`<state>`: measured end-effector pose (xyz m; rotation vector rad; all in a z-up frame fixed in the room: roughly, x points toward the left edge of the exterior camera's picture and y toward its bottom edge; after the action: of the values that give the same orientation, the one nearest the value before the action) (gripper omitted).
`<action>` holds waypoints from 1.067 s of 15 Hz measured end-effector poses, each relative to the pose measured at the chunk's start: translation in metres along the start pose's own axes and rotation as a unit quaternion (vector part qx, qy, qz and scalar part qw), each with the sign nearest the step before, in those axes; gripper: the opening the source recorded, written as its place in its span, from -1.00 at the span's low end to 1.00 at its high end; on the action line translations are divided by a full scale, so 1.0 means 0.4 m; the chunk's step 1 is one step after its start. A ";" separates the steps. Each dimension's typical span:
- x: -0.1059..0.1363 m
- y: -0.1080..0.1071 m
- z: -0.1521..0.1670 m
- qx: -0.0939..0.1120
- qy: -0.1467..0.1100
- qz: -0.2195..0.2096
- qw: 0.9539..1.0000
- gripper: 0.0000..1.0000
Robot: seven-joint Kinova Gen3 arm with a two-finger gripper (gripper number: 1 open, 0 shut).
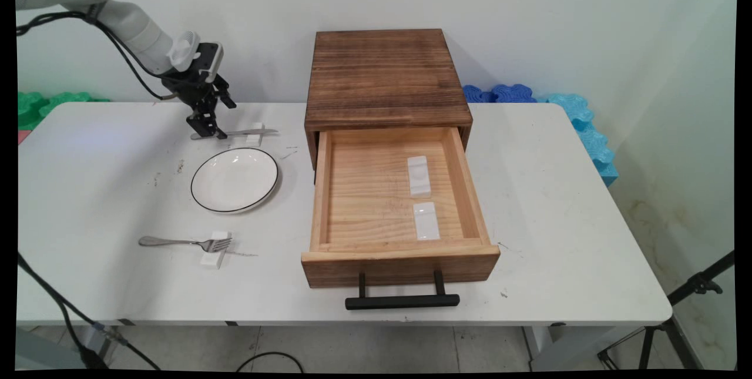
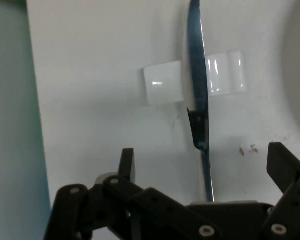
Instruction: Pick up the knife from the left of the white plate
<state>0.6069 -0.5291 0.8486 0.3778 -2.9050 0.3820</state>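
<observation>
White rectangular table [image 1: 529,220] with rounded corners, against a plain pale wall; green foam pieces [image 1: 41,103] at the far left behind the table, blue foam pieces [image 1: 576,120] at the far right. One dark-stained wooden box [image 1: 385,76] stands at centre far, its single pale pine drawer [image 1: 364,191] pulled out toward the near edge, with one black bar handle [image 1: 402,301] on its front. Inside the drawer: two small white glossy rectangular rests [image 1: 419,175], one behind the other, apart. On the table left of the drawer: one round white plate with a thin black rim [image 1: 234,180]; one metal fork [image 1: 176,242] near the front left, its tines lying on a third white rest [image 1: 214,250]; one metal knife [image 1: 258,131] on the far side of the plate, lying across a fourth white rest [image 1: 254,134]. That makes four rests in all, one knife, one fork, one plate. Black two-finger gripper [image 1: 207,130] is low over the handle end of the knife; in the hand view the gripper [image 2: 205,170] has its fingers [image 2: 127,165] spread wide to either side of the knife handle [image 2: 206,170], not clamped on it. Small dark specks on the tabletop left of the plate. No legible lettering anywhere.
</observation>
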 end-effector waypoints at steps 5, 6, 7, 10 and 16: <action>0.005 -0.013 0.027 -0.012 -0.007 0.008 1.000 1.00; 0.005 -0.015 0.030 -0.013 -0.008 0.008 1.000 1.00; 0.006 -0.018 0.036 -0.014 -0.009 0.009 1.000 1.00; 0.008 -0.027 0.049 -0.017 -0.012 0.011 1.000 1.00; 0.012 -0.037 0.068 -0.022 -0.015 0.014 1.000 -1.00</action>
<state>0.6022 -0.5516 0.8272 0.3401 -2.9443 0.3187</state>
